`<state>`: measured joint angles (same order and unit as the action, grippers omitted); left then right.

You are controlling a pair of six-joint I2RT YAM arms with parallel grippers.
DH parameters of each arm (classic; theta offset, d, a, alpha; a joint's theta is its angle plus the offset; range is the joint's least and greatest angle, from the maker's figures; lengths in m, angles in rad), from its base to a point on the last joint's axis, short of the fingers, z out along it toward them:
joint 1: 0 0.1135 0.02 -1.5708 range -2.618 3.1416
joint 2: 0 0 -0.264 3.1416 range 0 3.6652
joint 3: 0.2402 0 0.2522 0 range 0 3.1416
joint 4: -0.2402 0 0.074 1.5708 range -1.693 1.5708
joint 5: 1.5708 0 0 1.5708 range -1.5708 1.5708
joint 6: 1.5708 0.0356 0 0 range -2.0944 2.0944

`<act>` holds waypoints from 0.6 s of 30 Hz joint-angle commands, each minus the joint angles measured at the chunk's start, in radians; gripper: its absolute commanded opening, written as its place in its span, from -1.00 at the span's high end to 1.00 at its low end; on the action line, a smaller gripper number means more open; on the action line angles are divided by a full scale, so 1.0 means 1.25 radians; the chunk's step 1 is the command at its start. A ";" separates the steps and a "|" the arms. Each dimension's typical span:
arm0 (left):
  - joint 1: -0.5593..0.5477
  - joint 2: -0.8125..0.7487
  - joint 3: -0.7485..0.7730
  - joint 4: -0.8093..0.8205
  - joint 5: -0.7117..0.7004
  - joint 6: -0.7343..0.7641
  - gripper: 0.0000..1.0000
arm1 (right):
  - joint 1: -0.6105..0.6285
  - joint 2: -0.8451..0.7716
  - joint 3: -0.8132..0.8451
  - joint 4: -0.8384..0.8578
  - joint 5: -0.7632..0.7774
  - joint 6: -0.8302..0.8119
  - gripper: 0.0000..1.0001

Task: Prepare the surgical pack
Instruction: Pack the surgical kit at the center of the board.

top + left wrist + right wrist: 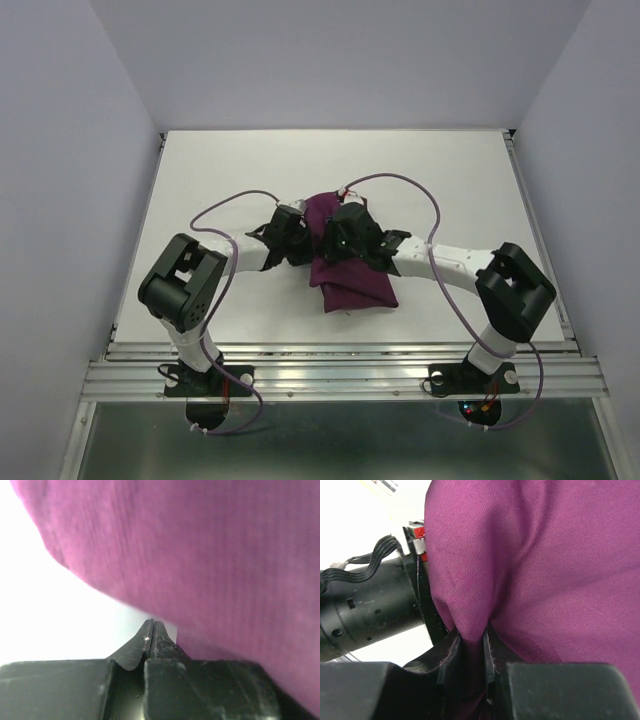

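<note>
At the near edge of the white table (450,180), the two arm bases are bolted to a ribbed aluminium rail (340,378), and both arms lean inward to meet near the middle of the table. There the left gripper (152,630) has its two black fingers pressed tip to tip, fully closed, with nothing visible between them. The large plum-purple cloth (545,565) hangs just beyond and to the right of those tips; whether it touches them cannot be told. The right gripper (471,639) stands slightly parted and pinches a fold of the same cloth between its fingers, the fabric gathering into creases at the grip. The left arm's black wrist housing (365,610) lies just beside this pinched fold. Seen from above, the cloth is a bunched bundle between the two wrists, its nearer part lying on the table and its farther part raised. Beyond it the table runs to the pale back wall (330,60).
</note>
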<state>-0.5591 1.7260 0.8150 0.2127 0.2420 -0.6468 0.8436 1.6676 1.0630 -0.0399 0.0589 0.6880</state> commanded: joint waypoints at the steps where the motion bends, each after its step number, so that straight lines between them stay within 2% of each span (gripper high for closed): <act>1: -0.008 0.002 -0.005 -0.168 -0.174 0.065 1.00 | 0.016 0.044 0.007 0.093 -0.086 0.012 0.99; 4: -0.008 -0.020 -0.003 -0.234 -0.251 0.078 1.00 | 0.016 0.053 0.014 0.094 -0.080 0.018 0.99; 10: -0.009 -0.070 0.011 -0.315 -0.313 0.063 1.00 | 0.016 0.049 0.026 0.096 -0.066 0.036 0.99; 18: -0.008 -0.139 0.007 -0.369 -0.282 0.057 1.00 | 0.016 0.043 0.030 0.097 -0.057 0.034 0.99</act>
<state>-0.5686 1.6020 0.8337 -0.1177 -0.0834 -0.5983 0.8574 1.7184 1.0649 0.0059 0.0399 0.6861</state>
